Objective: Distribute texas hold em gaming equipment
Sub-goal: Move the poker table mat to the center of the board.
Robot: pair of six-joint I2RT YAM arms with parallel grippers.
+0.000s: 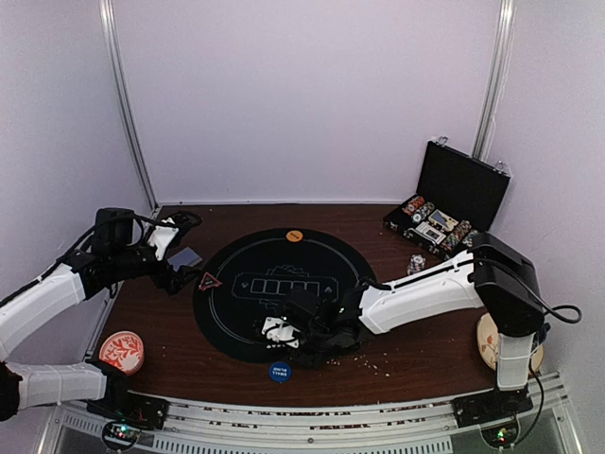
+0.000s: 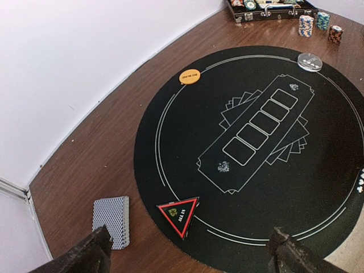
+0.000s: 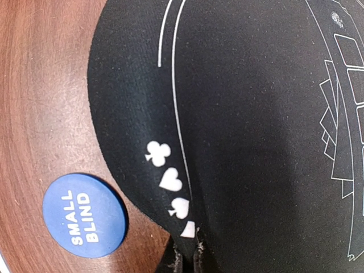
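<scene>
While blue disc (image 3: 84, 216) reads SMALL BLIND | right fingers (image 3: 200, 263) together at mat (image 3: 256, 114) edge | left fingers (image 2: 85, 256) apart

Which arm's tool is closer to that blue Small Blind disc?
Right. The right tool, shut, is at the mat edge beside the disc; the left tool hangs open near the red triangle, farther away.

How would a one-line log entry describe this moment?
left pincer open near red triangle | right pincer shut at mat edge | blue disc beside mat
</scene>
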